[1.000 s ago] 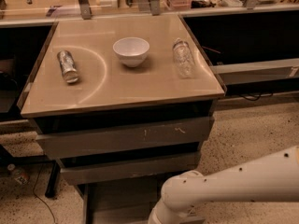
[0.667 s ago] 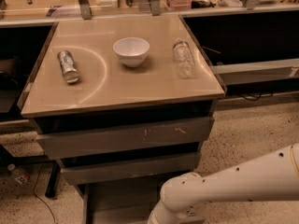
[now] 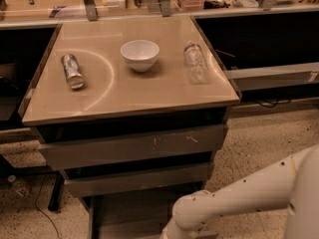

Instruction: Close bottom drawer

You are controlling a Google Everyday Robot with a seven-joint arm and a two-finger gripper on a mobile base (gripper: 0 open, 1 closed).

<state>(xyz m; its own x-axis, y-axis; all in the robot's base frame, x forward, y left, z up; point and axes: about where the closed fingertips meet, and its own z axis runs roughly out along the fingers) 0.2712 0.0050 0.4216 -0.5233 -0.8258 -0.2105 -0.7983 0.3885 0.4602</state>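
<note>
The bottom drawer (image 3: pixel 130 212) stands pulled out at the foot of the cabinet. I see its shallow dark box and left side wall; its front runs off the bottom edge of the view. My white arm (image 3: pixel 234 195) reaches in from the right and bends down over the drawer's right part. The gripper is below the frame edge and not in view. Above it are the mid-width plain drawer front (image 3: pixel 137 179) and the widest front with white scratch marks (image 3: pixel 134 146).
On the tan cabinet top (image 3: pixel 129 91) lie a metal can (image 3: pixel 72 70) on its side, a white bowl (image 3: pixel 140 54) and a clear plastic bottle (image 3: pixel 195 61). Dark shelving flanks the cabinet. Cables and a leg (image 3: pixel 54 198) sit on the speckled floor at the left.
My arm's elbow has shifted slightly. The drawers and the things on the top have not moved.
</note>
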